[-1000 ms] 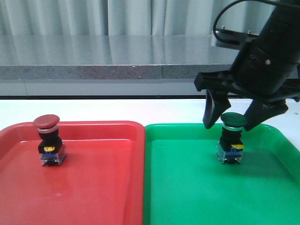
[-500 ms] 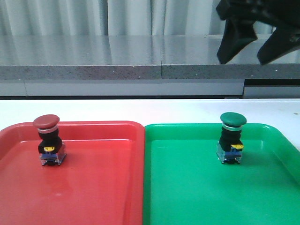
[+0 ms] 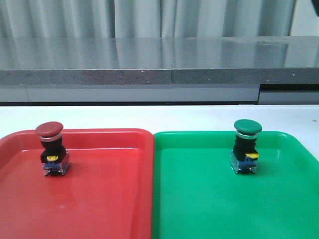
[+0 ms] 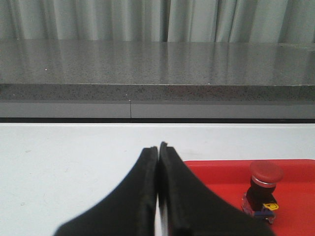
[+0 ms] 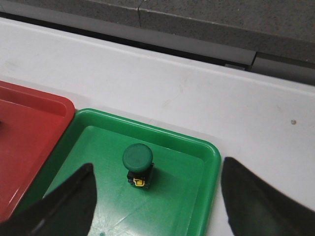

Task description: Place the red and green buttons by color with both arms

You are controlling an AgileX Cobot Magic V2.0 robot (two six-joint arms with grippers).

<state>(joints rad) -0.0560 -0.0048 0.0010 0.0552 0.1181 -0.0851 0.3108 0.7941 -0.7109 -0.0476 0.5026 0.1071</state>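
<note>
Sitting upright in the far part of the green tray [image 3: 209, 199], your green button [image 3: 245, 152] was on its clear-blue base, green cap up, silver ring under the cap, yellow tab facing the tray's right side. Your red button [image 3: 51, 148] stood upright in the far left part of the red tray [image 3: 99, 199], red cap up, yellow tab toward the camera. Both trays lay side by side on the white table [image 3: 159, 117], rims touching or nearly so; you can't tell which from the front view. Only a dark bit of your right gripper showed in the front view, at the top right corner.

Your left gripper [image 4: 158, 147] had its two black fingers pressed together tip to tip, nothing between them. It pointed over the white table just beside the red tray's far left corner, with the red button off to one side and apart from the fingers.

Your right gripper [image 5: 156, 169] had its jaws spread wide, one finger [image 5: 64, 201] at each lower corner of the wrist view, gripping nothing. The green button sat between the fingers in that view, seen from above, clear of both. Grey stone ledge [image 3: 159, 59] and curtain [image 3: 149, 17] ran behind the table.
</note>
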